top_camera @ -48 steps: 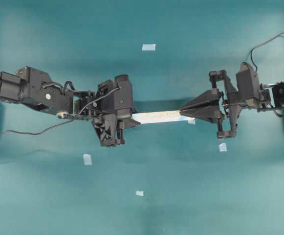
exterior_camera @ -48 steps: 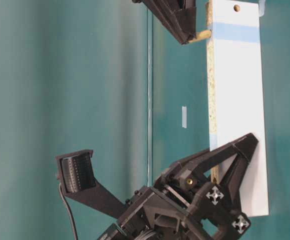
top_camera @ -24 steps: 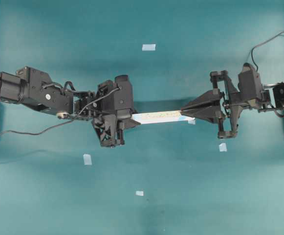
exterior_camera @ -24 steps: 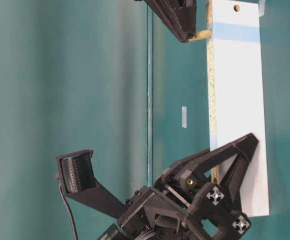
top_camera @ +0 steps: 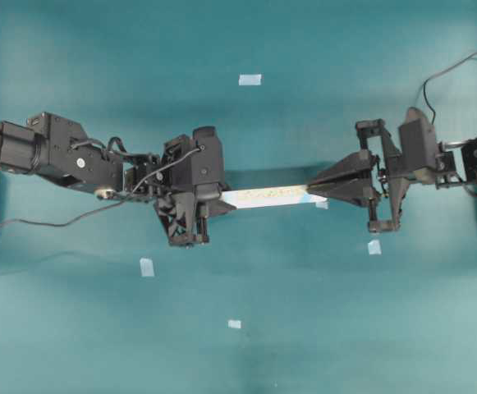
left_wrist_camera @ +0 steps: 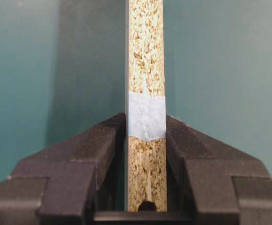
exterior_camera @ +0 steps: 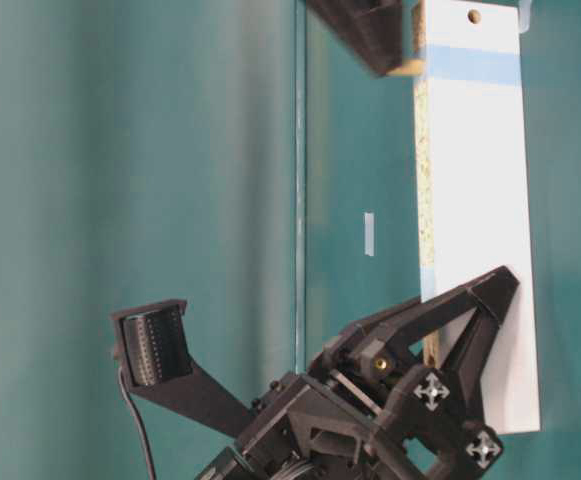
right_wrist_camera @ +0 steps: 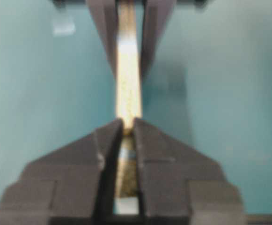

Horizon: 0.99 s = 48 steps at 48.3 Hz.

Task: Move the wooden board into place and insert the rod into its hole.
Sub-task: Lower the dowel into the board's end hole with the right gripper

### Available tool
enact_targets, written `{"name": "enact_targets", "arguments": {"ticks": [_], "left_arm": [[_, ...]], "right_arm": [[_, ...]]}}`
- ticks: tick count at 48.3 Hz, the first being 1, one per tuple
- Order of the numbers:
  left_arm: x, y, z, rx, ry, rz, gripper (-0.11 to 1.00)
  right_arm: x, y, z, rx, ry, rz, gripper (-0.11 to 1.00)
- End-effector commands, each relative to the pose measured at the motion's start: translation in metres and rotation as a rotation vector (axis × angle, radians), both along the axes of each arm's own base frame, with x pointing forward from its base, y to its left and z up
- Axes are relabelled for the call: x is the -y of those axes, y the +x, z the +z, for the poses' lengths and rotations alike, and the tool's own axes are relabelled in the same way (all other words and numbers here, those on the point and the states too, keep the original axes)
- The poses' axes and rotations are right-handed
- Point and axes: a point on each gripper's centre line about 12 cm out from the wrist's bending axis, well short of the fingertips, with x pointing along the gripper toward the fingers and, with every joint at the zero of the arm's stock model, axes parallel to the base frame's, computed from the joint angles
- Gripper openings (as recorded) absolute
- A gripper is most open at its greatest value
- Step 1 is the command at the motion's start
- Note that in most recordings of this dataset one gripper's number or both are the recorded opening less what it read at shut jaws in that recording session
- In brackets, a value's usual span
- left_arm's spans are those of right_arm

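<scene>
The wooden board stands on its long edge between both arms, its speckled edge up. My left gripper is shut on its left end; the left wrist view shows the jaws pressed against both faces by a blue tape band. My right gripper is at the board's other end, shut on the rod. The rod's tan tip meets the board's speckled edge beside the upper blue band. A small dark hole shows on the white face near that end. Whether the rod sits in a hole I cannot tell.
Small pale blue tape squares lie on the teal table: one at the back, one front left, one front middle, one under the right arm. The left arm's cable trails over the table.
The right gripper has shifted slightly rightward in the overhead view, and in the table-level view less of the rod shows between it and the board. Left gripper and board are unchanged.
</scene>
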Motion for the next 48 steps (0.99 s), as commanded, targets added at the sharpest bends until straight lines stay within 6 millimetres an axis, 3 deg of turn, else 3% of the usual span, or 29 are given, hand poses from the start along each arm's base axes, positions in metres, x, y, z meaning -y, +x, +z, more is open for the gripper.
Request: {"name": "enact_targets", "arguments": {"ticks": [1,11,16,27,48], "left_arm": [[0.005,0.003,0.009,0.026,-0.001,-0.011,0.23],[0.005,0.003,0.009,0.026,0.0,-0.014,0.23],[0.005,0.002,0.008,0.025,-0.001,-0.012,0.23],[0.005,0.002,0.009,0.026,0.0,-0.012,0.23],[0.005,0.002,0.009,0.026,0.002,-0.016,0.23]], "right_arm": [[-0.001,-0.003,0.004,0.003,-0.006,0.002,0.09],[0.0,-0.003,-0.001,-0.05,-0.015,-0.002,0.09],[0.001,-0.001,-0.002,-0.072,-0.02,-0.003,-0.01],[-0.001,-0.002,-0.005,-0.102,-0.023,0.003,-0.01],[0.005,0.002,0.035,-0.091,-0.053,-0.037,-0.01]]}}
